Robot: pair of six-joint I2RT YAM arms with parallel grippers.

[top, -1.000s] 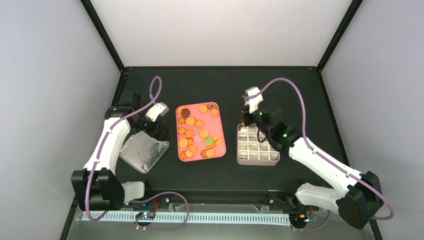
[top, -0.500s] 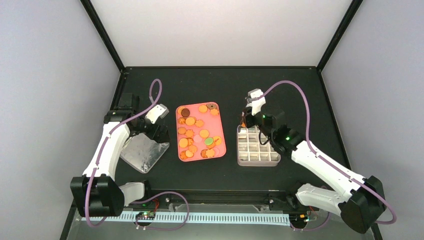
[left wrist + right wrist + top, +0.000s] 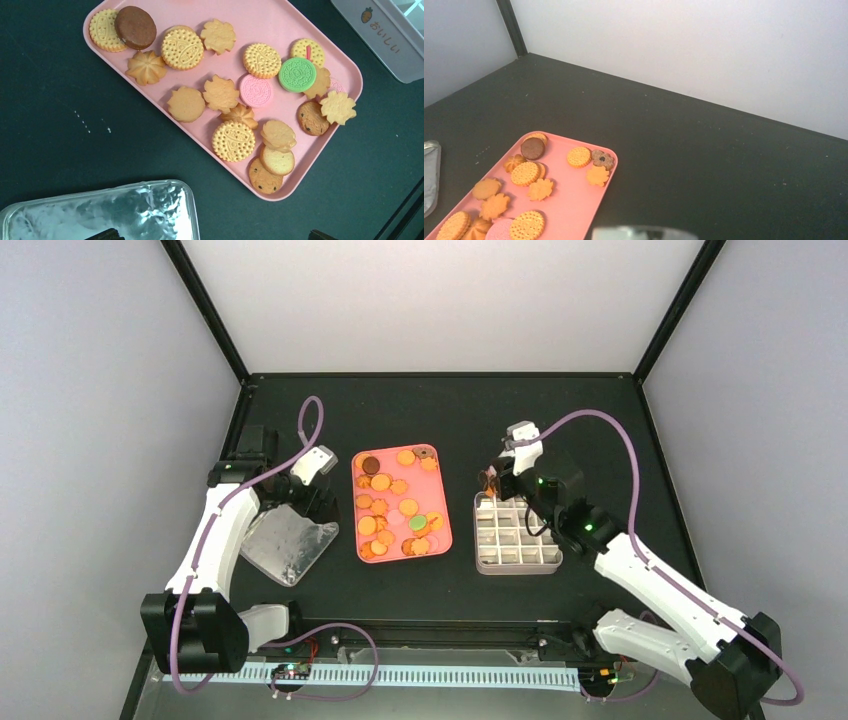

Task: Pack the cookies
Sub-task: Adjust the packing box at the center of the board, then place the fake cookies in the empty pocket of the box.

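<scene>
Left tool near flat round cookies

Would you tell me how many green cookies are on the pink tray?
1. The green cookie lies in the pink tray's near-right part, overlapping a tan cookie; stacked cookies could hide another.

- I saw mostly golden-orange cookies, several with dotted embossing.
- There were two brown cookies, one green cookie and two pink cookies.
- The tray was pink, the table black.

cookies about 23 | pink tray 1 | divided box 1 | silver tray 1
</scene>
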